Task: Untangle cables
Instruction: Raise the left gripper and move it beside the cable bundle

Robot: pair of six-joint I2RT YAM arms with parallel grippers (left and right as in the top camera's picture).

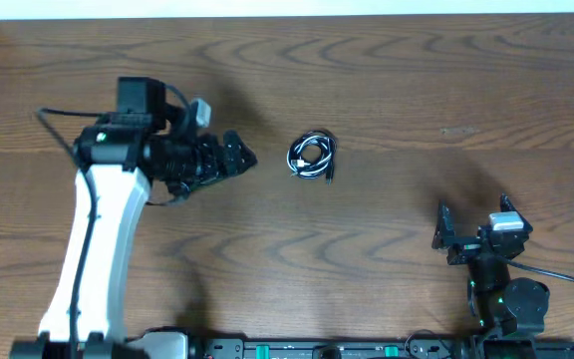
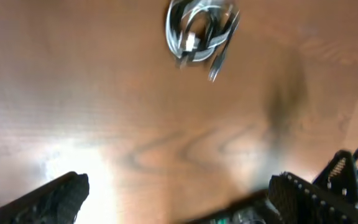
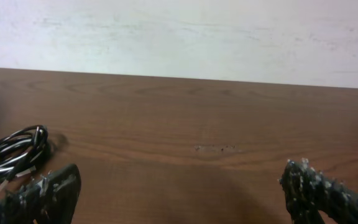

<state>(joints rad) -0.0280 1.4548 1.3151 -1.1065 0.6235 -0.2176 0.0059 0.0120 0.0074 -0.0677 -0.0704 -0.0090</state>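
Overhead sets the coiled cables (image 1: 313, 156) apart from both arms; wrist views show left pincer (image 2: 179, 186) and right pincer (image 3: 179, 180) spread.

Overhead cam looks straight down on the whole table (image 1: 417, 80) from well above. Left wrist cam tilts steeply down, close to the wood. Right wrist cam sits low, facing across to the wall (image 3: 179, 31). All three catch the cables (image 1: 312, 156).

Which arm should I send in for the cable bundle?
Left, probably. The left gripper is open and aimed at the cables from close by; the right gripper, also open, sits much farther off.
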